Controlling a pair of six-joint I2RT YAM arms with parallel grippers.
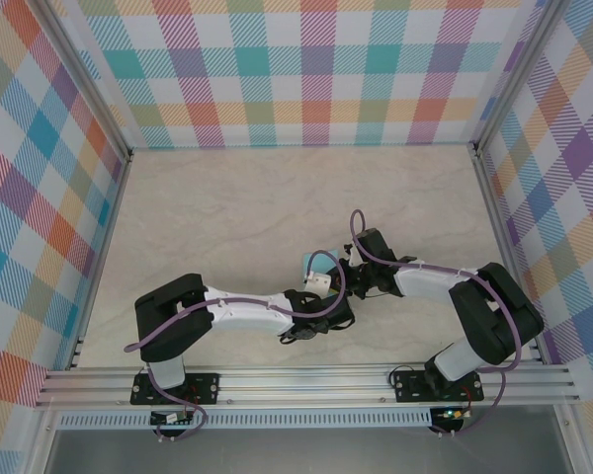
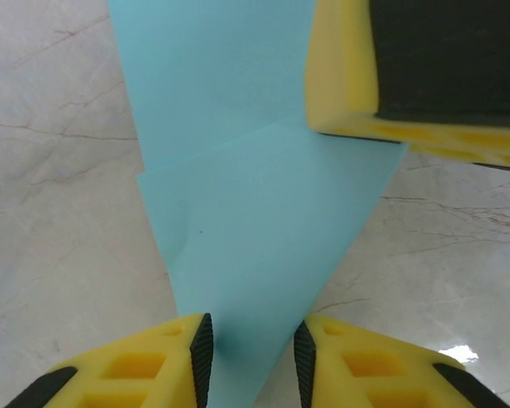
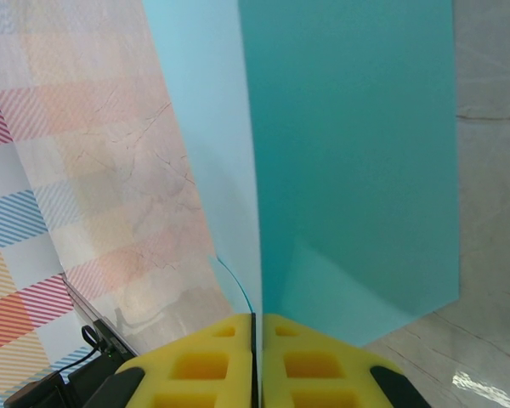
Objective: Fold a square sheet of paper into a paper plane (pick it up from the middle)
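We see one surface [image 1: 277,197]: a pale cream slab with a marbled look, crossed by thin reddish-brown veins that show sharpest in the wrist views. It is glossy, and a small bright glare [image 2: 459,353] sits on it in the left wrist view. Metal rails [image 1: 306,380] frame its near edge and sides, and checked walls [image 1: 306,69] stand along its left, far and right edges.
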